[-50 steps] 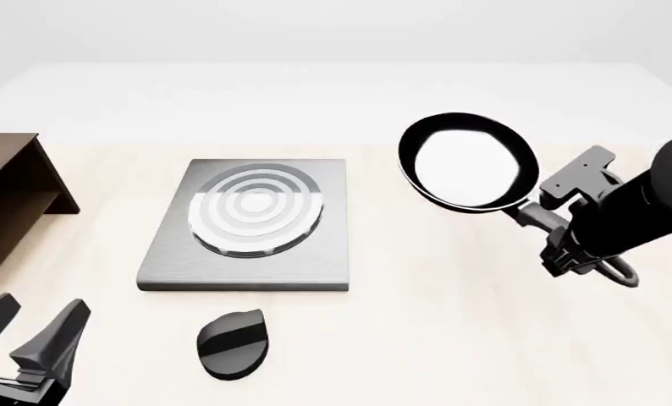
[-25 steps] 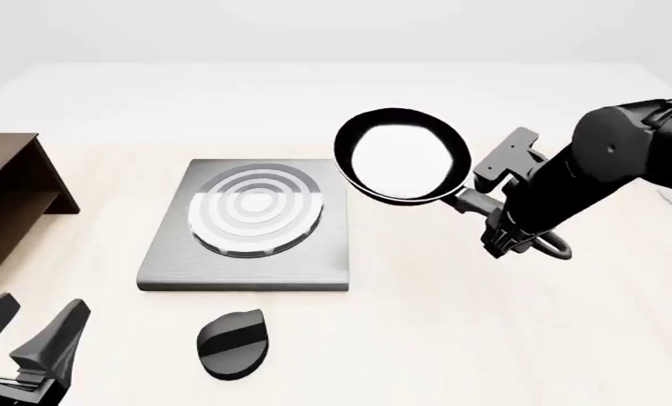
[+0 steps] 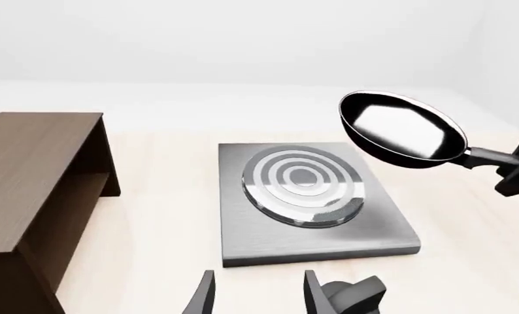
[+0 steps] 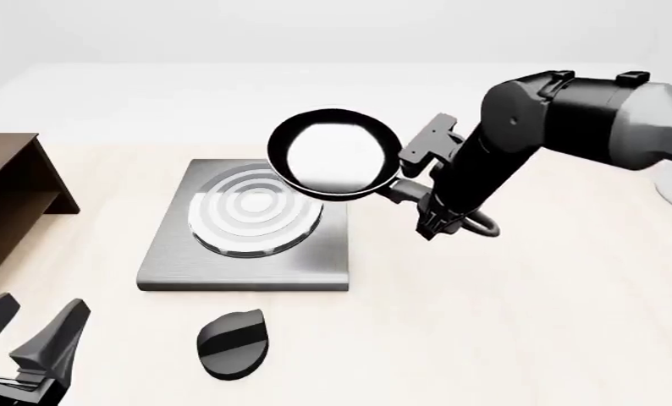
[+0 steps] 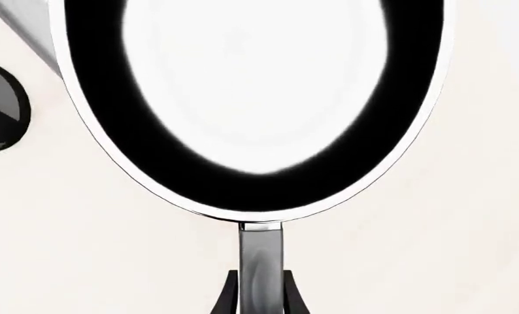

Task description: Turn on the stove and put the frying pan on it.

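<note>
The right gripper [image 4: 417,193] is clamped on the handle of the frying pan [image 4: 333,152], its fingers [image 5: 229,294] pressed against either side of the handle in the right wrist view. The pan is held in the air above the far right corner of the stove [image 4: 251,227], its glossy inside reflecting white and its rim overlapping the slab's right edge in the front view (the left wrist view confirms that pan and slab are apart, with clear space between them). The ring burner [image 4: 255,211] lies in the middle of the stove, uncovered. The black oval knob [image 4: 234,342] sits on the table [image 4: 517,321] just in front of the stove's near edge, apart from the slab. The left gripper [image 4: 34,340] hovers low to the near left of the stove, left of the knob, its fingers spread wide and holding nothing. A brown wooden shelf [image 4: 14,190] stands to the left of the stove, well apart from it.
</note>
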